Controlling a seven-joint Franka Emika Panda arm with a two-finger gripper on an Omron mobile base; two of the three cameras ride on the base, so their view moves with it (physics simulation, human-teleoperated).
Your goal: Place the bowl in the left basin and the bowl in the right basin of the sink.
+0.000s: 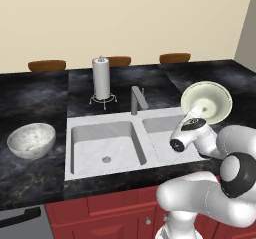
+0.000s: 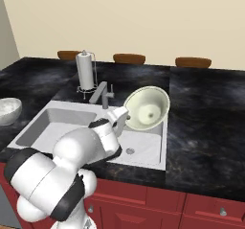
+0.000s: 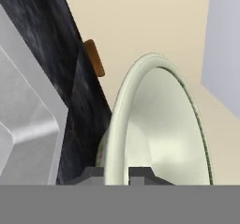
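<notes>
A pale cream bowl [image 1: 210, 100] [image 2: 148, 107] [image 3: 159, 124] hangs tipped on its side above the right basin [image 1: 170, 138] [image 2: 143, 144] of the marbled sink [image 1: 72, 170]. My gripper [image 1: 199, 114] [image 2: 125, 115] [image 3: 117, 171] is shut on the bowl's rim, one finger on each side of the wall. A second, white-grey speckled bowl [image 1: 31, 140] [image 2: 7, 109] rests upright on the black counter left of the sink. The left basin [image 1: 105, 145] [image 2: 52, 125] holds nothing but its round drain [image 1: 106, 159].
A grey angular faucet [image 1: 137, 99] [image 2: 101, 94] stands behind the ridge between the basins. A paper towel roll on a wire stand [image 1: 101, 80] [image 2: 86, 72] sits behind the sink. Brown stool tops [image 1: 47, 65] line the counter's far edge. Red cabinets [image 1: 115, 215] run below.
</notes>
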